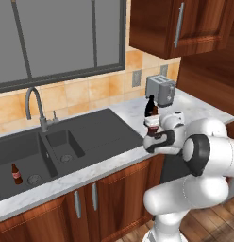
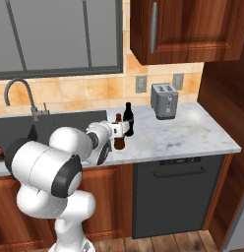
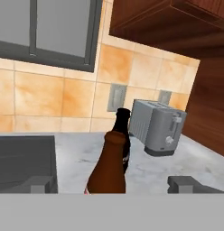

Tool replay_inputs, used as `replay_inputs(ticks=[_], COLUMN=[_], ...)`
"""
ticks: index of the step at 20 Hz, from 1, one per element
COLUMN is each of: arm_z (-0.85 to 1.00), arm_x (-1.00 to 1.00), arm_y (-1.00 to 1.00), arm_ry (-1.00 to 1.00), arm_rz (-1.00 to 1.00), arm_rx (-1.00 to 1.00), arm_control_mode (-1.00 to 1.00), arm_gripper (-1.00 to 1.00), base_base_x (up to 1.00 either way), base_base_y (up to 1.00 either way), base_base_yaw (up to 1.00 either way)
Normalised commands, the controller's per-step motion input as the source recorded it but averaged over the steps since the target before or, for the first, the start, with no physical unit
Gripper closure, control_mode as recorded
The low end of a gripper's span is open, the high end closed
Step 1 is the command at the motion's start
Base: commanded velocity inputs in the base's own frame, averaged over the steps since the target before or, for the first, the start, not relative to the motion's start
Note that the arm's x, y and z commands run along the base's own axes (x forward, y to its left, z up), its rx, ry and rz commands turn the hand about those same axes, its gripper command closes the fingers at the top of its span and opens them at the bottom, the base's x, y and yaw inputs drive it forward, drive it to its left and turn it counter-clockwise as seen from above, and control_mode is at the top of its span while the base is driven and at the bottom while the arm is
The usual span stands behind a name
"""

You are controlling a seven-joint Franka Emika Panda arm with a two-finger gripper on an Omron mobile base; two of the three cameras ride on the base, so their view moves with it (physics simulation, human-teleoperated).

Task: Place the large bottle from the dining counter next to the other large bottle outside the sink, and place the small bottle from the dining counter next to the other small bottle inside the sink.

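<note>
Hand view is looking along the gripper (image 3: 111, 182), whose two dark fingertips (image 3: 41, 184) are standing wide apart on either side of the large bottle (image 3: 108, 167); neither is touching its brown glass, so the claw is released. Just behind that bottle the other large bottle (image 3: 123, 135) is standing, its black neck and cap peeking past the brown one, the two very close together. That is making two tall bottles, both upright on the marble worktop (image 2: 183, 133) outside the sink (image 1: 76, 137), between the basin and one silver toaster (image 2: 164, 101).

Right base view is showing the same pair from the side: the brown bottle (image 2: 119, 137) at the gripper (image 2: 125, 129), the black one (image 2: 128, 119) just beyond it.

Left base view is showing one small bottle (image 1: 16, 174) standing upright inside the sink's left basin, well apart from the tall pair (image 1: 151, 116). One curved chrome tap (image 1: 35, 106) is rising behind the basin.
</note>
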Motion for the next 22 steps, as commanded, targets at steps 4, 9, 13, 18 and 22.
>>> replay_inputs(ticks=[4,9,13,18,22], arm_z=[1.0,0.81,0.27,0.0,0.0], arm_x=[-0.09,-0.16,-0.39,-0.49,-0.34], arm_y=[0.06,0.15,0.14,0.04,0.0], arm_ry=[-0.06,0.0,0.06,0.12,0.19], arm_rz=[0.0,0.0,0.0,0.0,-0.02], arm_rx=[0.0,0.03,0.0,0.0,0.0], arm_control_mode=[-1.0,-1.0,-1.0,-1.0,-1.0], arm_gripper=[-1.0,-1.0,-1.0,-1.0,-1.0], base_base_x=[0.0,0.0,0.0,0.0,0.0], base_base_y=[0.0,0.0,0.0,0.0,0.0], base_base_yaw=[0.0,0.0,0.0,0.0,0.0])
